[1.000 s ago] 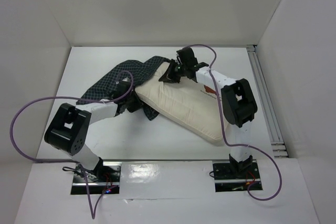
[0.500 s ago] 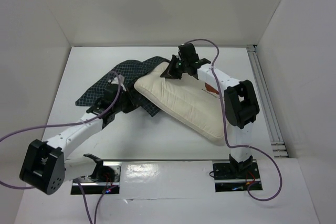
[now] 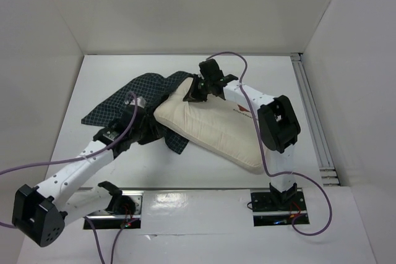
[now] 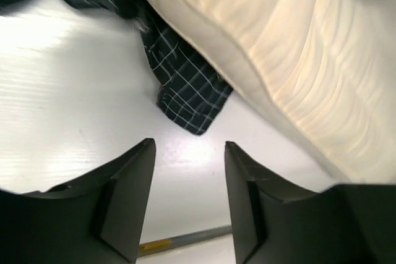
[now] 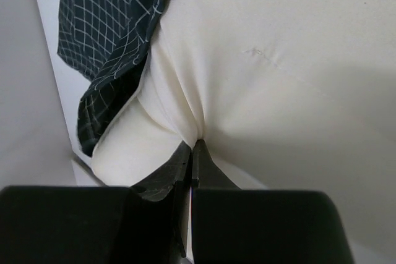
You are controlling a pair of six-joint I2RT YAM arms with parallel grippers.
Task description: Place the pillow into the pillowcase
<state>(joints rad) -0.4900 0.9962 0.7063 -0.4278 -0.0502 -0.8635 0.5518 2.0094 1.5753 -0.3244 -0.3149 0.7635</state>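
The cream pillow [image 3: 213, 125] lies slanted across the middle of the table, its far left end resting on the dark checked pillowcase [image 3: 130, 94]. My right gripper [image 3: 190, 93] is shut on a pinch of pillow fabric at that far corner; in the right wrist view the fabric folds into the closed tips [image 5: 195, 144], with the pillow [image 5: 278, 47] and the pillowcase [image 5: 105, 35] behind them. My left gripper [image 3: 154, 133] stands open by the pillow's near left edge. In the left wrist view it [image 4: 189, 153] holds nothing, a pillowcase corner [image 4: 185, 100] lies just ahead and the pillow [image 4: 297, 60] is to the right.
White walls close in the table on three sides. A metal rail [image 3: 312, 115] runs along the right edge. Purple cables [image 3: 37, 165] loop off both arms. The arm bases [image 3: 275, 205] sit at the near edge.
My left gripper has opened and let go of the pillowcase, and its arm has swung down to the left. The right gripper has held the pillow corner nearly in place.
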